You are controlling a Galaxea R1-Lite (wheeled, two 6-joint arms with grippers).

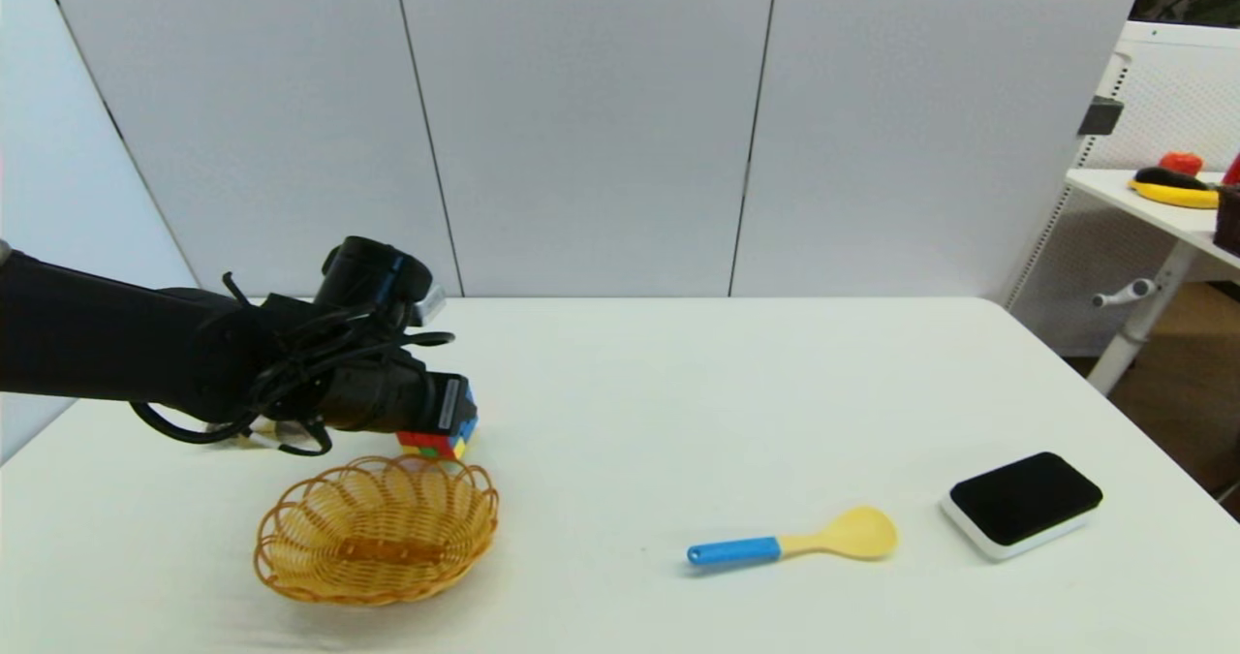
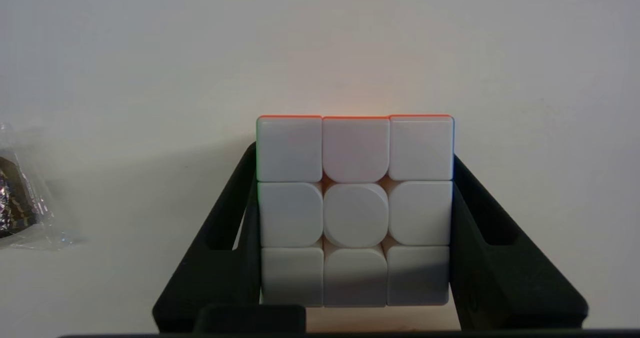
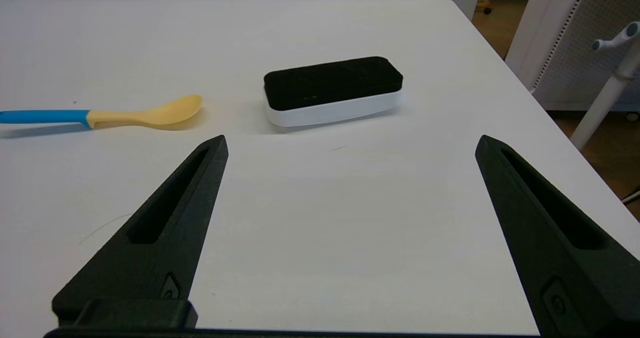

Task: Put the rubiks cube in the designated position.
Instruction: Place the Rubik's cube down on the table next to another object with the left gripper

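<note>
**Cube clamped in our left gripper, just behind the basket**

Our left gripper [image 1: 455, 421] reaches in from the left side of the table [image 1: 678, 392] and is closed on the cube [image 1: 441, 438]. In the left wrist view the two black fingers [image 2: 225, 243] press flat against opposite sides of the cube [image 2: 355, 210], whose all-white face is turned toward the camera, with a thin orange-red edge showing along its far side. From the head view we see red, blue, yellow and green squares on the cube's lower part, below the gripper. The cube sits just behind the far rim of the wicker basket [image 1: 291, 538], close to the tabletop; we cannot tell whether it touches the table or the basket.

Our right gripper [image 3: 350, 147] hangs low over the right part of the table, its fingers [image 3: 165, 228] spread wide apart and holding nothing. Beyond it lie a spoon [image 3: 145, 115] with a blue handle and, beside that, a black-topped white eraser [image 3: 332, 90]. Both are well apart from the basket.
</note>
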